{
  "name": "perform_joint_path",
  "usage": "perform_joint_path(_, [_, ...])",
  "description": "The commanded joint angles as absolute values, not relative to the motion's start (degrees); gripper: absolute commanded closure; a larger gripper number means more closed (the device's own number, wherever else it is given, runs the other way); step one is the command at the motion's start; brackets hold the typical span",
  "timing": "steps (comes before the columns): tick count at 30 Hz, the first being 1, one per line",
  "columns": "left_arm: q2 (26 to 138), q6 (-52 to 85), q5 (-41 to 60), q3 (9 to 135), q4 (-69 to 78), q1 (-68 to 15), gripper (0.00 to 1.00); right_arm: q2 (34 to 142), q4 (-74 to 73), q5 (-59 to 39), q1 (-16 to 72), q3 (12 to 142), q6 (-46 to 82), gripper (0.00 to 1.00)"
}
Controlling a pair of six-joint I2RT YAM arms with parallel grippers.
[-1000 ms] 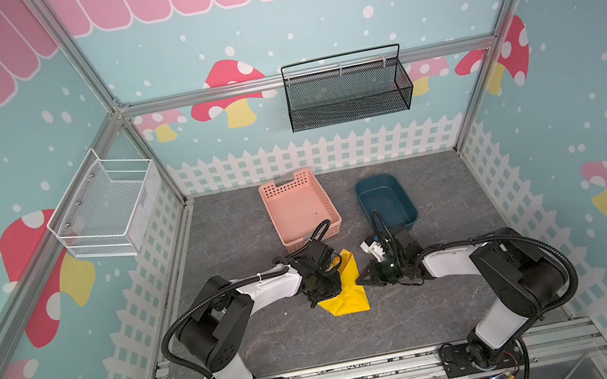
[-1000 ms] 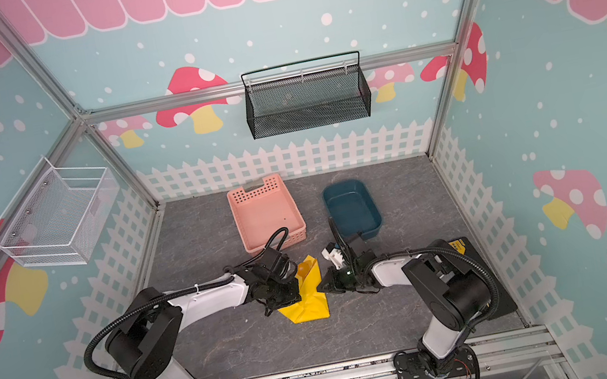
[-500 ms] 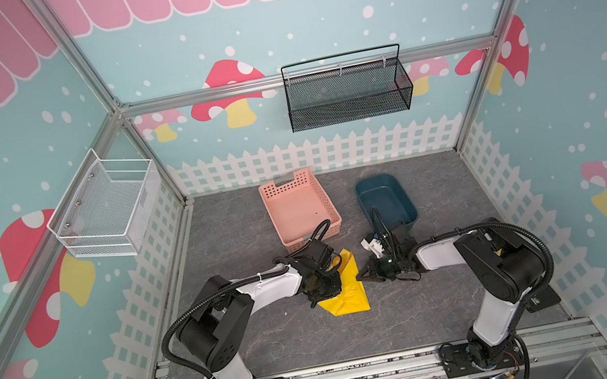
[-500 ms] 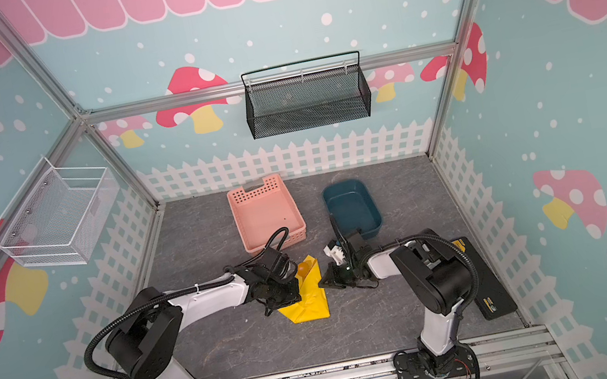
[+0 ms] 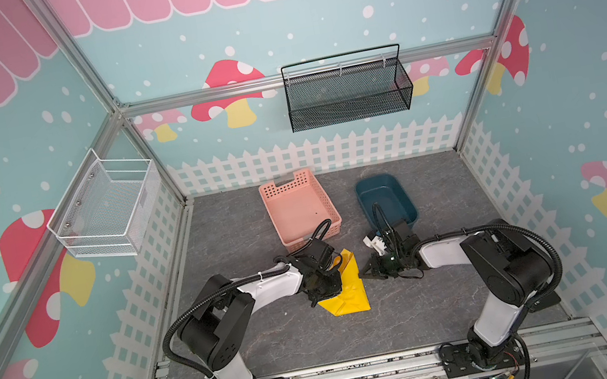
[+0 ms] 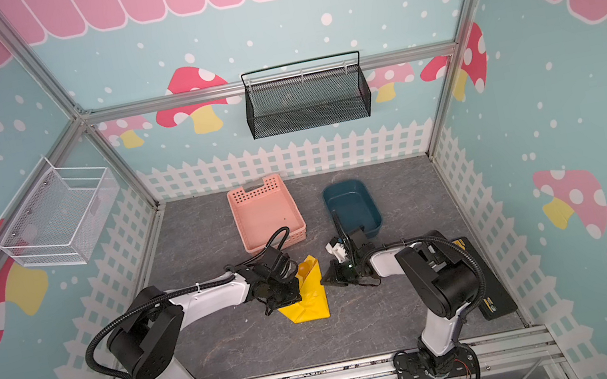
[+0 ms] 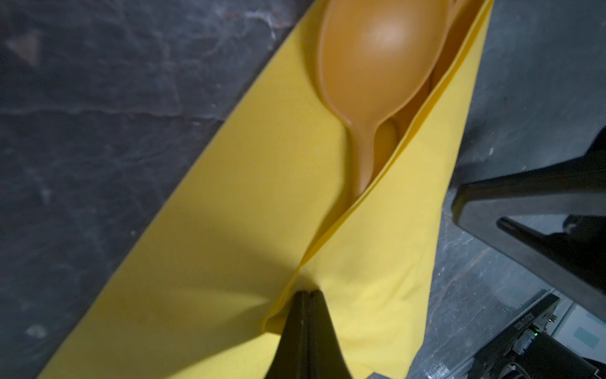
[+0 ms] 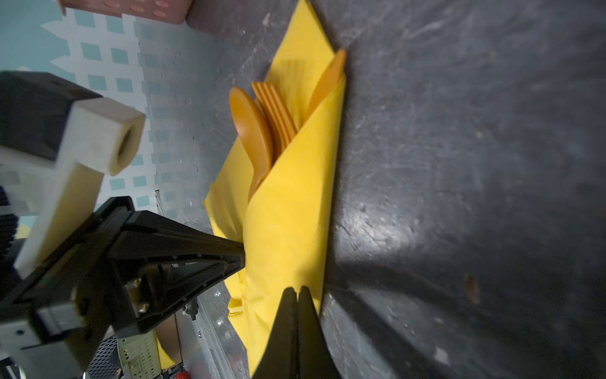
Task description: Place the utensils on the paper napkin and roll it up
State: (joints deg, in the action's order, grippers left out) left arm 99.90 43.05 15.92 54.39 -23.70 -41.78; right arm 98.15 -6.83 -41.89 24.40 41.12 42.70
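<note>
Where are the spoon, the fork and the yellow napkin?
spoon (image 7: 377, 55): left wrist view, on the middle of its bowl.
fork (image 8: 275, 111): right wrist view, on its tines.
yellow napkin (image 5: 350, 294): a top view, on its wide near end.

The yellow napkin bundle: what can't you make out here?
- Handles of spoon, fork and knife: under the folded paper napkin, both wrist views.
- Whether the shut left gripper pinches paper: its own tips hide it, left wrist view.
- Napkin's left edge: behind that gripper, both top views.
</note>
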Motion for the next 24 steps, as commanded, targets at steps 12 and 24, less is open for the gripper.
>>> perform_joint_path(12, [104.2,41.7,12.0,52.4,-29.5,-42.1,0.97,105.7,-4.4,-40.5,22.9,44.9,39.0,1.0])
perform_joint_path(24, [104.2,41.6,11.8,52.5,-30.0,-42.1,0.98,102.3,-2.4,-41.2,22.3,48.5,38.1,1.0])
